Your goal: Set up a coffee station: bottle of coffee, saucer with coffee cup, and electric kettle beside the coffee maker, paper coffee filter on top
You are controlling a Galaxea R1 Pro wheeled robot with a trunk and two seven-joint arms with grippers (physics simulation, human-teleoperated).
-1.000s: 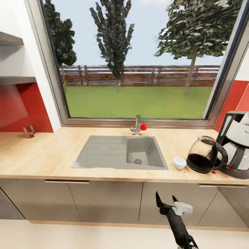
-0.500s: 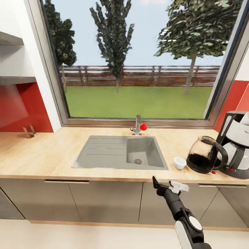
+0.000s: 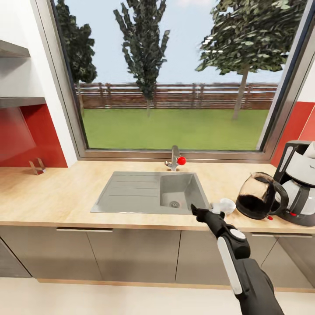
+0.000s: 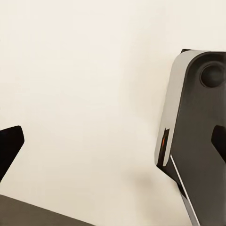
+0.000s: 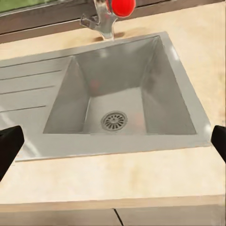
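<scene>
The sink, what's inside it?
Inside the sink there is just a round metal drain at the bottom of the basin. Under the drain cannot be seen. The tap stands behind it.

Bright, even daylight — soft shadows

The coffee maker [image 3: 301, 183] is cut off by the head view's right edge, and the electric kettle [image 3: 259, 196] covers part of its carafe. The right gripper [image 3: 209, 210] and the white piece beside it hide part of the coffee cup [image 3: 228, 204]; whether that piece is the saucer is unclear. In both wrist views the fingers [image 5: 9, 147] are cropped to dark tips.
</scene>
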